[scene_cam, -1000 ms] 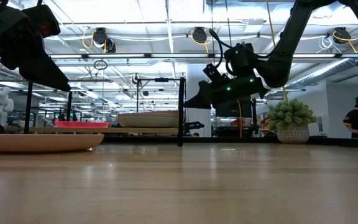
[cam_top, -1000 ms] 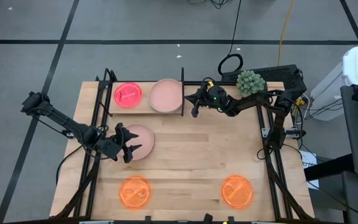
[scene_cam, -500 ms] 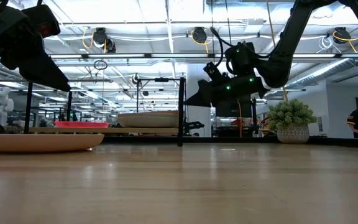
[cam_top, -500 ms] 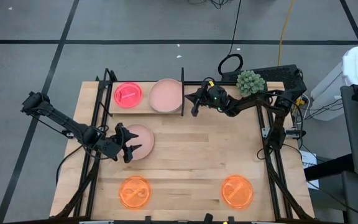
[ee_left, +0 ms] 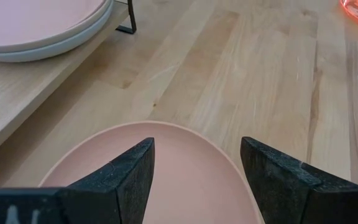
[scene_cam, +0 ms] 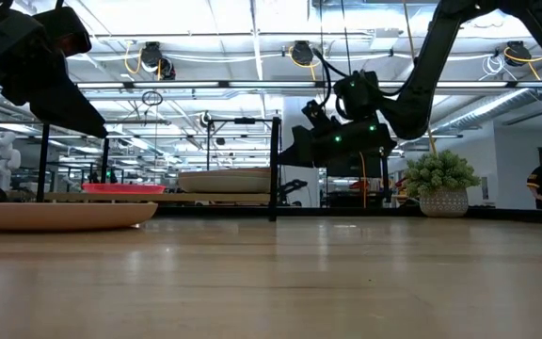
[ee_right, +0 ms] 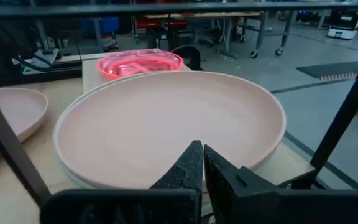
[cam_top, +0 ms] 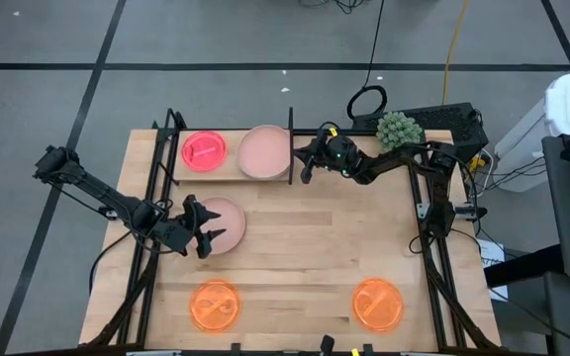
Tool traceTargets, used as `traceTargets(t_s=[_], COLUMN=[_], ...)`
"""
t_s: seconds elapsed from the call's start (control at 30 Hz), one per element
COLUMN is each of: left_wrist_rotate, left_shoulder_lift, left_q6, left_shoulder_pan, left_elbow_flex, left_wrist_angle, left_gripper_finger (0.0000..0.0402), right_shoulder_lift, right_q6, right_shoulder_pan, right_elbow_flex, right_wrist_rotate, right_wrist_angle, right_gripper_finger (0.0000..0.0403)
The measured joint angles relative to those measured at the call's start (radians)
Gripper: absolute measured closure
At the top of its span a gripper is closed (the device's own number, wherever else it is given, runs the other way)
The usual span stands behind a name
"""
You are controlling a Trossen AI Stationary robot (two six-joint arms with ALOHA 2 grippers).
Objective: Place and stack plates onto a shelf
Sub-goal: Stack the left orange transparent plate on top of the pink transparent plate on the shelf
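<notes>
Right end effector (cam_top: pixel 306 164) nearer shelf (cam_top: pixel 228 179) edge

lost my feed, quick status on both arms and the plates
Left end effector open over the pale-pink matte plate on the table. Right end effector shut, beside the wooden shelf post, empty. Nothing in the way.

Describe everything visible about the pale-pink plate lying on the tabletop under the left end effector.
The pale-pink plate is round, matte and shallow with a low raised rim, looking like ceramic or melamine. It lies flat and upright on the wooden tabletop, just in front of the shelf, with nothing on it. The left end effector hangs over its near-left edge with fingers spread open; they do not touch the plate.
</notes>
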Motion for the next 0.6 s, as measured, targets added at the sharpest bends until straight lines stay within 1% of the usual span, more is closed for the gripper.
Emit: traceTargets(t_s=[0.27, 0.53, 0.6], left_wrist_rotate=[0.000, -0.001, -0.001], left_shoulder_lift=[0.000, 0.000, 0.000], left_q6=[0.004, 0.003, 0.003], left_shoulder_pan=[0.000, 0.000, 0.000], left_elbow_flex=[0.000, 0.000, 0.000], left_wrist_angle=[0.000, -0.001, 0.000], left_gripper_finger=[0.0158, 0.0158, 0.0158], right_shoulder_lift=[-0.004, -0.004, -0.004], right_q6=[0.000, 0.001, 0.001], right_shoulder_pan=[-0.006, -0.006, -0.006], right_elbow_flex=[0.000, 0.000, 0.000], right_wrist_rotate=[0.004, 0.006, 0.027], right_wrist_angle=[-0.049, -0.039, -0.050], right_gripper_finger=[0.0403, 0.0403, 0.0403])
